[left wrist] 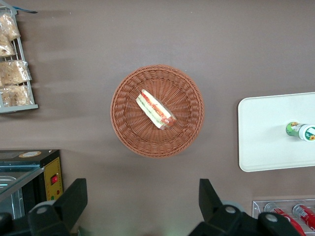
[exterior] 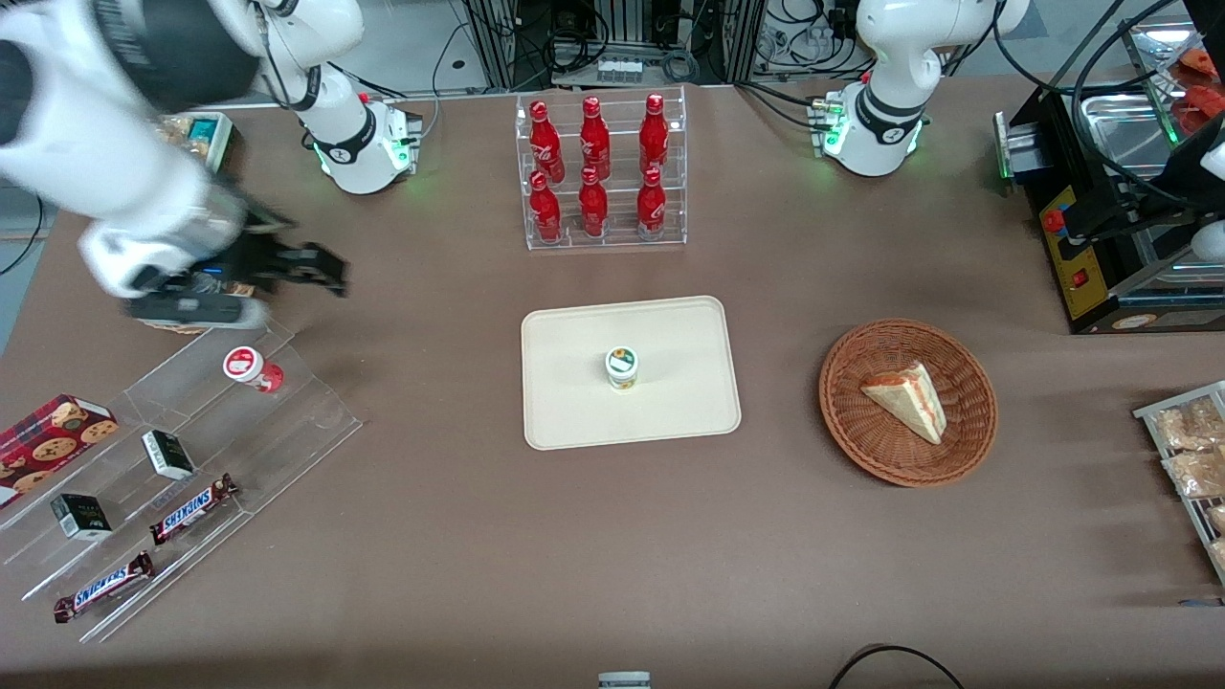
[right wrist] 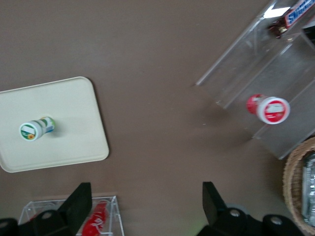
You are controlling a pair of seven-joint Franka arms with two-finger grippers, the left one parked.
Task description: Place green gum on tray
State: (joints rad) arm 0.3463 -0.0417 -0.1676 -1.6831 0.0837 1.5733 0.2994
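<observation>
End effector (exterior: 321, 273) of mine is hanging up in the air over the working arm's end of the desk (exterior: 478, 536), fingers (right wrist: 78, 201) spread wide apart and gripping nothing at all. It's above bare desk between the clear acrylic stepped shelf (exterior: 182, 459) and the bottle rack, and well apart from the tray.

Off to its side, on that shelf, sits the red-lidded gum bottle (exterior: 251, 367). The lower step, nearer the front camera, carries 2 Snickers bars (exterior: 191, 509); 2 small dark boxes (exterior: 168, 454) share that bottle's step, with a red cookie box (exterior: 53, 435) behind them at the shelf's end.

Moving out toward the middle of the desk: the tray (exterior: 574, 421) lies flat there, and the green gum (exterior: 622, 367) stands upright on it, roughly at its center, lid up. So the gum is on the tray, with nothing touching it.

Farther from the front camera than the tray is a clear rack with 6 red cola bottles (exterior: 595, 167) in 2 rows.

Toward the parked arm's end there's a round wicker basket (exterior: 861, 440) holding a wrapped sandwich wedge (exterior: 907, 400). Past that, at the desk's edge, a white tray of bagged snacks (exterior: 1191, 459).
</observation>
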